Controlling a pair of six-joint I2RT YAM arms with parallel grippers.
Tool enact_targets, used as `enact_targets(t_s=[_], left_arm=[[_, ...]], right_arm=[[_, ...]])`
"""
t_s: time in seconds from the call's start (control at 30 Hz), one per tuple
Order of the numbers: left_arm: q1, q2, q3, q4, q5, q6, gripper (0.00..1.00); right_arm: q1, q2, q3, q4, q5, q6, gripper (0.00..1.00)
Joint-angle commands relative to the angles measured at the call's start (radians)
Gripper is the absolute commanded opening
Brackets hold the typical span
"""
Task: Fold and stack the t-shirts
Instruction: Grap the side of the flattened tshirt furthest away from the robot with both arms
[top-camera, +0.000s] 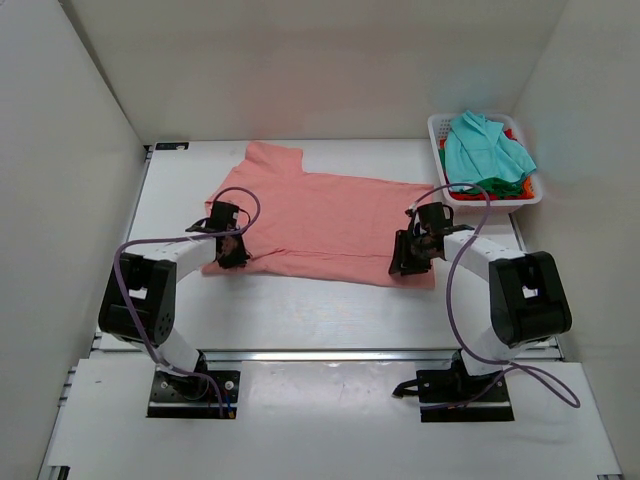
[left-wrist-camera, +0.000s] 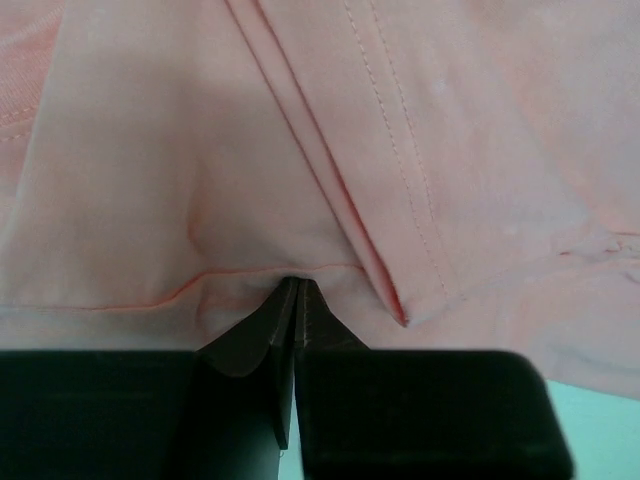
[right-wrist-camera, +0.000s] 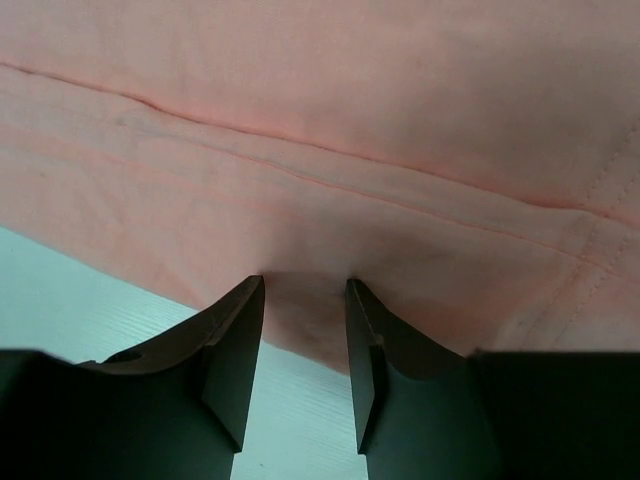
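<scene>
Salmon-pink t-shirt (top-camera: 330, 220) flat on the bench (top-camera: 300, 310), left of the white basket (top-camera: 436, 140), your left pincer (left-wrist-camera: 298, 290) clenched on its near hem, your right pincer (right-wrist-camera: 305, 288) parted astride that hem, nearer the basket.

No text, label, brand, number or sign can be read in any of the views.
</scene>
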Motion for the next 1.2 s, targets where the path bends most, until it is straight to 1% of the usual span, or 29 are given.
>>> enact_targets(t_s=[0.0, 0.1, 0.17, 0.2, 0.3, 0.33, 0.43, 0.53, 0.6, 0.67, 0.73, 0.77, 0.87, 0.9, 0.93, 0.97, 1.0, 1.07, 1.13, 1.17], left_arm=[[-0.015, -0.012, -0.039, -0.091, 0.009, 0.019, 0.12], [-0.041, -0.049, -0.086, -0.121, 0.035, 0.019, 0.07], [-0.066, -0.098, -0.123, -0.143, 0.034, 0.016, 0.05], [-0.072, -0.109, -0.129, -0.157, 0.028, 0.014, 0.05], [-0.054, -0.192, -0.18, -0.203, 0.021, 0.025, 0.03], [-0.049, -0.221, -0.186, -0.207, 0.018, 0.031, 0.03], [-0.018, -0.301, -0.231, -0.241, 0.018, 0.04, 0.03], [-0.076, -0.347, -0.231, -0.272, -0.014, 0.02, 0.0], [-0.092, -0.354, -0.222, -0.285, 0.001, 0.023, 0.0], [-0.101, -0.365, -0.206, -0.321, 0.023, 0.02, 0.0], [-0.077, -0.411, -0.183, -0.351, 0.063, 0.022, 0.0], [-0.045, -0.452, -0.165, -0.367, 0.113, 0.027, 0.03], [0.035, -0.546, -0.053, -0.425, 0.136, 0.051, 0.09], [0.051, -0.561, -0.022, -0.433, 0.135, 0.075, 0.17], [0.069, -0.56, 0.034, -0.443, 0.132, 0.085, 0.22], [0.078, -0.552, 0.091, -0.448, 0.124, 0.095, 0.25], [0.081, -0.534, 0.122, -0.454, 0.116, 0.106, 0.29], [0.086, -0.476, 0.221, -0.405, 0.08, 0.12, 0.33], [0.085, -0.384, 0.267, -0.332, 0.048, 0.143, 0.34], [0.095, -0.365, 0.292, -0.275, 0.029, 0.146, 0.34]], right_arm=[[0.013, 0.049, -0.022, -0.052, -0.022, -0.018, 0.36], [0.025, 0.07, -0.057, -0.065, -0.031, -0.014, 0.34], [0.03, 0.054, -0.074, -0.078, -0.035, 0.003, 0.34], [0.032, 0.052, -0.093, -0.084, -0.035, 0.006, 0.34], [0.035, -0.02, -0.16, -0.079, -0.029, 0.046, 0.34], [0.038, -0.035, -0.174, -0.069, -0.035, 0.049, 0.35], [0.022, -0.097, -0.26, -0.07, -0.031, 0.072, 0.33], [0.009, -0.17, -0.321, -0.078, -0.029, 0.086, 0.32], [0.024, -0.207, -0.331, -0.111, -0.008, 0.103, 0.33], [0.045, -0.241, -0.291, -0.151, -0.002, 0.106, 0.33], [0.039, -0.29, -0.243, -0.203, 0.001, 0.115, 0.34], [0.042, -0.316, -0.211, -0.246, 0.003, 0.12, 0.34], [0.006, -0.4, -0.11, -0.331, 0.004, 0.106, 0.34], [-0.01, -0.408, -0.088, -0.341, -0.006, 0.101, 0.35], [-0.017, -0.417, -0.05, -0.349, -0.006, 0.082, 0.38], [-0.021, -0.419, -0.007, -0.349, -0.012, 0.066, 0.44], [-0.018, -0.411, 0.02, -0.352, 0.012, 0.054, 0.46], [-0.014, -0.363, 0.102, -0.335, 0.027, 0.012, 0.47], [-0.021, -0.318, 0.146, -0.279, 0.055, -0.004, 0.45], [-0.028, -0.289, 0.168, -0.26, 0.072, -0.006, 0.42]])
